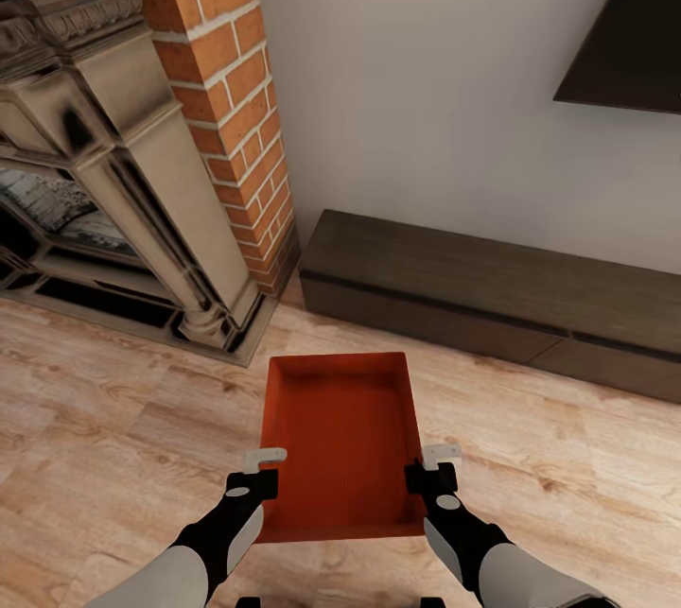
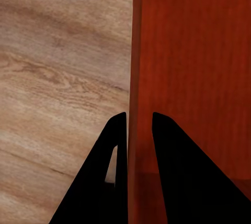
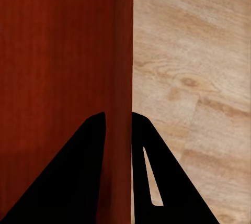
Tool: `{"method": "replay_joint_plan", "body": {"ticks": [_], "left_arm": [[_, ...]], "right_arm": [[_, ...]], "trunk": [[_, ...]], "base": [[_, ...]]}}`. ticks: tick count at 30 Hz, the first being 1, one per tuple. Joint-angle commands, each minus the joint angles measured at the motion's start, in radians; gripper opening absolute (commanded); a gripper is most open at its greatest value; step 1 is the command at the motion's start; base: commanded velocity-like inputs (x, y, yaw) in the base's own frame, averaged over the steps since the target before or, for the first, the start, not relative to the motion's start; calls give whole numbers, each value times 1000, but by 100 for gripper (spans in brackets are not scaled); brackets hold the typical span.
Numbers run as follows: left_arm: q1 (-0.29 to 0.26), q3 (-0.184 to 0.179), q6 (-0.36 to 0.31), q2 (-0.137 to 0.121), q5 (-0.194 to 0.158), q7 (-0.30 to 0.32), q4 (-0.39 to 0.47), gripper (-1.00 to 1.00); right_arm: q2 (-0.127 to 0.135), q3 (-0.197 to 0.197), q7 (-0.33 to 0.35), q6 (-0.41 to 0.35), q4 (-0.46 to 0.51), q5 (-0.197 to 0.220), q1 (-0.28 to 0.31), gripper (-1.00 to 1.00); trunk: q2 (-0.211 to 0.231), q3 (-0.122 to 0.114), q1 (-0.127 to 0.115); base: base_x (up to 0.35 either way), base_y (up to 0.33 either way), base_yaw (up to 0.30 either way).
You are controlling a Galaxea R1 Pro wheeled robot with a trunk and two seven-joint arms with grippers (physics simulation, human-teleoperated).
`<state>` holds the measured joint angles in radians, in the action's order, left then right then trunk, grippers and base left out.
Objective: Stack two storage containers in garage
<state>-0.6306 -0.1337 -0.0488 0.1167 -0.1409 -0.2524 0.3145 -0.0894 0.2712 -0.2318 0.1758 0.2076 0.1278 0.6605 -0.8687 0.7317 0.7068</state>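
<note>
One red-orange storage container (image 1: 342, 438) is held level above the living room's light wood plank floor (image 1: 113, 438), in front of me. My left gripper (image 1: 266, 471) is shut on its left side wall, one finger inside and one outside, as the left wrist view shows (image 2: 137, 130). My right gripper (image 1: 427, 468) is shut the same way on the right side wall (image 3: 119, 130). The container (image 2: 193, 51) is empty, its ribbed flat bottom (image 3: 57, 46) in plain sight.
A brick column (image 1: 232, 88) and a stone fireplace (image 1: 104, 201) stand ahead on the left. A low dark wood cabinet (image 1: 492, 296) runs along the white wall (image 1: 416, 69), under a dark wall-mounted shape (image 1: 629, 31) at upper right. Wood floor lies on both sides.
</note>
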Motion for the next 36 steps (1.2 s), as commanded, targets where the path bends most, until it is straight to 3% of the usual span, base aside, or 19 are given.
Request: {"method": "replay_joint_plan", "body": {"ticks": [1,36], "left_arm": [[0,13,-6,0,-2,-11,2,-100],[0,11,-5,-2,-2,-10,2,-100]], "right_arm": [[-20,-38,-3,4,-1,-8,1,-100],[-20,-38,-3,4,-1,-8,1,-100]], "trunk": [[-1,-1,0],[-1,-57,0]], "base": [[0,0,0],[0,0,0]]}}
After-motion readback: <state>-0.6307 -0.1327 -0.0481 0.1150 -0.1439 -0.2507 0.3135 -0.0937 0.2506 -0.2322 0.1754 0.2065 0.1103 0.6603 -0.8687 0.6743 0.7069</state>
